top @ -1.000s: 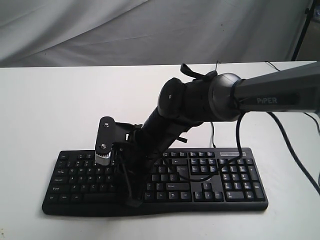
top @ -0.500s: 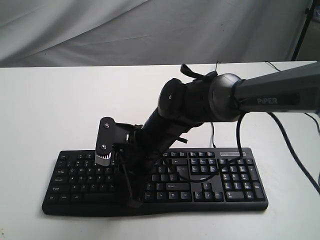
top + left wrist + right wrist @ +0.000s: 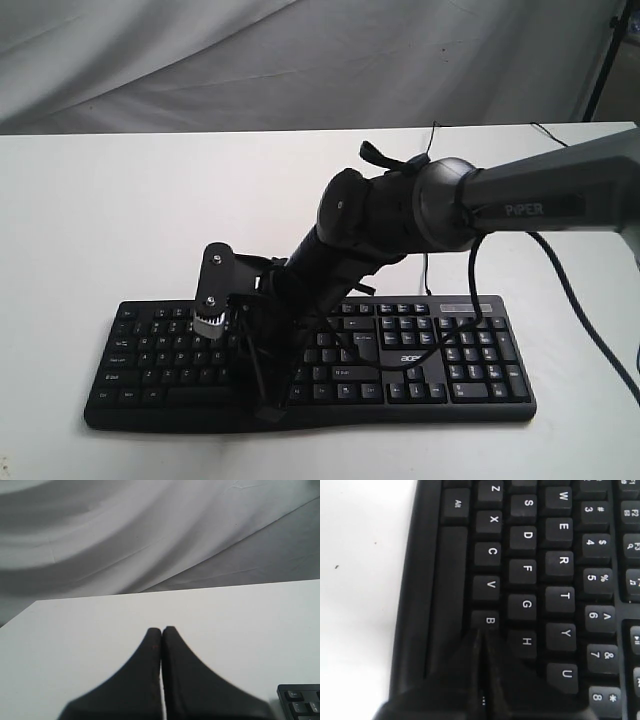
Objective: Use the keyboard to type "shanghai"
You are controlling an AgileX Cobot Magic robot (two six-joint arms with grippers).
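Made out the left gripper (image 3: 161, 630) through the left wrist view alone: black fingertips pressed together, pinching nothing, over bare white table (image 3: 225, 615), well apart from one corner of the keyboard (image 3: 300, 700). In the exterior view, saw farthest left only more table under a hanging grey cloth (image 3: 200, 60). Found the keyboard (image 3: 340, 375) next, lying flat near the table's front edge, long side across the view, letter keys at the left end, white "acer" logo (image 3: 412, 358) right of the middle, number pad (image 3: 485, 360) at the right end. Over the left half, noted a black bracket with a ribbed silver part (image 3: 211, 318) on the wrist of the right arm (image 3: 380, 215). Just beside it, found the right gripper (image 3: 267, 411), reaching across the middle and pointing steeply down at the lower letter rows. In the right wrist view, saw its two fingers (image 3: 455, 680) closed tight on each other, holding nothing, the shared tip at the B key (image 3: 489, 621) and just beside the H key (image 3: 526, 641). Could not tell a press from a hover. Further right, followed the dark arm up and back to a grey link marked "PiPER" (image 3: 525, 208), running out at the right edge, with a black cable (image 3: 474, 280) drooping from it onto the keys. At the far right, noted more black cables (image 3: 590, 310) trailing over the table and a dark stand leg (image 3: 605, 60) against the cloth.
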